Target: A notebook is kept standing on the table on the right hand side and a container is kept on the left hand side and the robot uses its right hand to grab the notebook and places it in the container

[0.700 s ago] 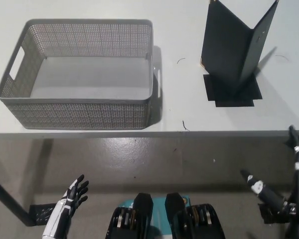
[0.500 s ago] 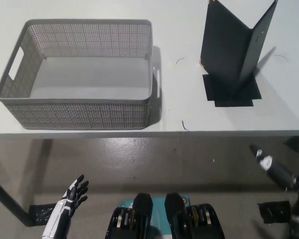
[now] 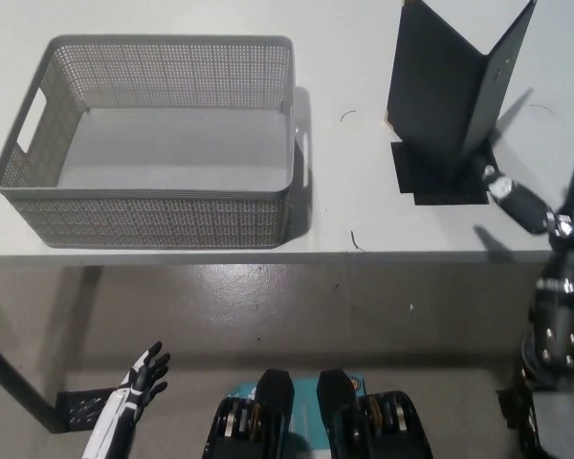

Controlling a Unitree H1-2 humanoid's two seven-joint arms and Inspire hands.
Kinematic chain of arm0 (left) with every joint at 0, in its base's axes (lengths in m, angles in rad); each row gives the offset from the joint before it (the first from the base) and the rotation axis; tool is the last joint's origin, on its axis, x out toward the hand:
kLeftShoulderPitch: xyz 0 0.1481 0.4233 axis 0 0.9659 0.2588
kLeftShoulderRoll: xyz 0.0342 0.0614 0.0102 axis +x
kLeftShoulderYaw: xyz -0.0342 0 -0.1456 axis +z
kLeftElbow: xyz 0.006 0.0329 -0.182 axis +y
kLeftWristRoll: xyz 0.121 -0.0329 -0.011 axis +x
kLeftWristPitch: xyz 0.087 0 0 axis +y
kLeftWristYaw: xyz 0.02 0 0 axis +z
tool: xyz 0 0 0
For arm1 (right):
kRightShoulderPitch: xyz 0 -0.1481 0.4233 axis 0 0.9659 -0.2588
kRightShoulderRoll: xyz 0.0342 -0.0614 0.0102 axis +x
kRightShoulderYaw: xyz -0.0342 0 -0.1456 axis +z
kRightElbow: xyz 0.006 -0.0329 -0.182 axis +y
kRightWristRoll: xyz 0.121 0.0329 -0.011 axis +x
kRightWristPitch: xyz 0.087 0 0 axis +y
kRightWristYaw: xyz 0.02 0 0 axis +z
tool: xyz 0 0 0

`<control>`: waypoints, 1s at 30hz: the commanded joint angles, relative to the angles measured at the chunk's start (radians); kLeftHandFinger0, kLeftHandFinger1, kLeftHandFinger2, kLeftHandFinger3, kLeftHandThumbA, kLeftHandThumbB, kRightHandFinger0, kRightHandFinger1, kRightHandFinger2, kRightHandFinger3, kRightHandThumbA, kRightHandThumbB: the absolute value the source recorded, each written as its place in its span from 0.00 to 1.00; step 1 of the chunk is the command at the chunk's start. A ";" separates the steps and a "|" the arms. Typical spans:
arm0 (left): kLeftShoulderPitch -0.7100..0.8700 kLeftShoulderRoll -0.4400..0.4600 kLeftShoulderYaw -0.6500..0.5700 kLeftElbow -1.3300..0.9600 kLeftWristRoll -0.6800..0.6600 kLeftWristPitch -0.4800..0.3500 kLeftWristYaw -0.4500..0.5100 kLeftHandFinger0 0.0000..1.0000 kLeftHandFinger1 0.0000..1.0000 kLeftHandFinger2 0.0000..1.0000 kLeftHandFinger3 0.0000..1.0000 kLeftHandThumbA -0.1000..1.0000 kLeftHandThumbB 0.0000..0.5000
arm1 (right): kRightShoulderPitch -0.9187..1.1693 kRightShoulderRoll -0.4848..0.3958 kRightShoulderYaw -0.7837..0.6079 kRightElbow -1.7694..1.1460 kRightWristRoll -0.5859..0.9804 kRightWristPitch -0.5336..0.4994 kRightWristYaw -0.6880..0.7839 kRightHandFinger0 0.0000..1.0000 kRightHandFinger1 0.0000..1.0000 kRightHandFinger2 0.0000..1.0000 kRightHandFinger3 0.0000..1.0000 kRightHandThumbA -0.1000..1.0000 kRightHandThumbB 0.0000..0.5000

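Seeing the notebook (image 3: 452, 91) standing open in a V on the table (image 3: 344, 191), on a black mat (image 3: 440, 182) at the right side, well back from the front edge. I'm reading bare tabletop between it and the container (image 3: 153, 143), which is sitting at the left with its near wall just behind the table's front edge. I'm holding the right hand (image 3: 555, 182) over the table's right front corner, just right of the notebook and not touching it. Its fingers (image 3: 515, 199) are spread apart, one pointing toward the notebook's base, nothing in its grasp. The black forearm is rising steeply from the bottom right. The left hand (image 3: 143, 375) is hanging low at bottom left, below table level, fingers apart and empty.
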 commanded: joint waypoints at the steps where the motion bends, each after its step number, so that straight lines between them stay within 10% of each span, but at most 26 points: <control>1: 0.003 0.013 -0.005 -0.022 0.012 -0.032 -0.005 1.00 1.00 1.00 1.00 1.00 0.37 | -0.094 0.006 -0.023 0.049 0.069 0.067 -0.002 1.00 1.00 1.00 1.00 1.00 0.94; 8: 0.003 0.011 -0.005 -0.019 0.001 -0.042 -0.011 1.00 1.00 1.00 1.00 1.00 0.38 | -0.219 0.005 -0.055 0.217 0.138 0.010 -0.018 1.00 1.00 1.00 1.00 1.00 0.82; 12: 0.009 0.013 -0.002 -0.019 -0.005 -0.039 -0.014 1.00 1.00 1.00 1.00 1.00 0.40 | -0.258 0.010 -0.070 0.278 0.203 0.017 0.018 1.00 1.00 1.00 1.00 1.00 0.99; 30: 0.010 0.016 -0.005 -0.026 -0.022 -0.056 -0.028 1.00 1.00 1.00 1.00 1.00 0.49 | -0.422 0.020 -0.081 0.526 0.282 0.018 -0.016 1.00 1.00 1.00 1.00 1.00 0.97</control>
